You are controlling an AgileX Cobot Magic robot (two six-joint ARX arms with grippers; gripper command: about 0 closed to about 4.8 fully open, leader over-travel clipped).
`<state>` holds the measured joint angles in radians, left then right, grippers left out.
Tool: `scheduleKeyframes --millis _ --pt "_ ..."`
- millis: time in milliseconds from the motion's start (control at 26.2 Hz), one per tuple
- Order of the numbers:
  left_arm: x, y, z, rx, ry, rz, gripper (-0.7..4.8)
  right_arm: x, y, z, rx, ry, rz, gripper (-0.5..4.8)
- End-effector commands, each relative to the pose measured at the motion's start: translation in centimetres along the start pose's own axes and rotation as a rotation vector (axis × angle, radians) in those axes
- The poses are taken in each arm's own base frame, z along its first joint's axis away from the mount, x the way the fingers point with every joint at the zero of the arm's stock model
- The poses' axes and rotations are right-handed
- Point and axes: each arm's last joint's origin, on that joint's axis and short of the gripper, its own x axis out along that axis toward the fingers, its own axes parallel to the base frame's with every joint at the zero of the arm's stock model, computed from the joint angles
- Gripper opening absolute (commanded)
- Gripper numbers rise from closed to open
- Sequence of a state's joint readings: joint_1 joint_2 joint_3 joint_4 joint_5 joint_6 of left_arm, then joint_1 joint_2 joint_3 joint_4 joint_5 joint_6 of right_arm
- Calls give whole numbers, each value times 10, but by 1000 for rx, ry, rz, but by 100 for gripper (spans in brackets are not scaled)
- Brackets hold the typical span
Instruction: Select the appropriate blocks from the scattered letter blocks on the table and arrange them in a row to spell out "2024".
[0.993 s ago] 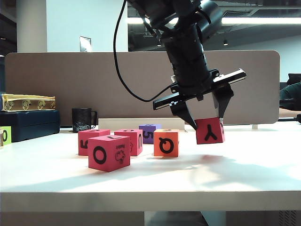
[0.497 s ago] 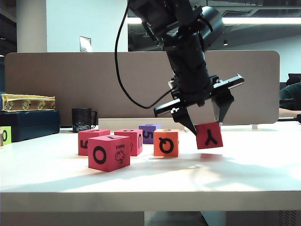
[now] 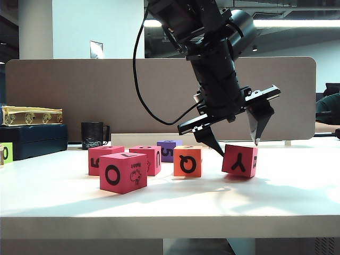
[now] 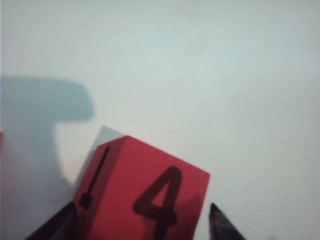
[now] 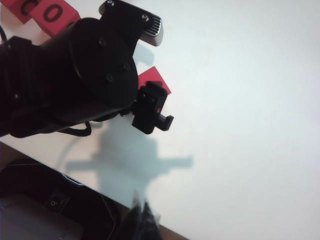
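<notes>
My white desk [image 3: 297, 204] carries a back row of 3 blocks: the 5 block [image 3: 97, 159], a pink block [image 3: 150, 159] and the orange Q block [image 3: 187, 161]. My left tool [image 3: 238, 147] straddles the Y block [image 3: 240, 160], jaws spread but one still touching its left side, so it sits tilted just right of the Q, likely as the closing 4 [image 4: 157, 202]. My right tool [image 5: 142, 216] hangs high behind, tips pressed together, probably just keeping out of the way.

Beige partition [image 3: 79, 95] behind, ceiling strip light [image 3: 295, 23], white wall [image 3: 98, 26].
</notes>
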<state>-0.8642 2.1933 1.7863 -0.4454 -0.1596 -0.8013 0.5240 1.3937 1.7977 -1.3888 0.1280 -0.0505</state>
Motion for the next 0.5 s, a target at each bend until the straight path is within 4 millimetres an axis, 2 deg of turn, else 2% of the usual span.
scheduleKeyframes --millis 38,497 --pt "-2 -4 2 2 -13 -30 350 -2 0 0 2 -11 3 -2" --pt "-2 -1 2 112 -31 15 350 -2 0 0 2 -10 3 -2"
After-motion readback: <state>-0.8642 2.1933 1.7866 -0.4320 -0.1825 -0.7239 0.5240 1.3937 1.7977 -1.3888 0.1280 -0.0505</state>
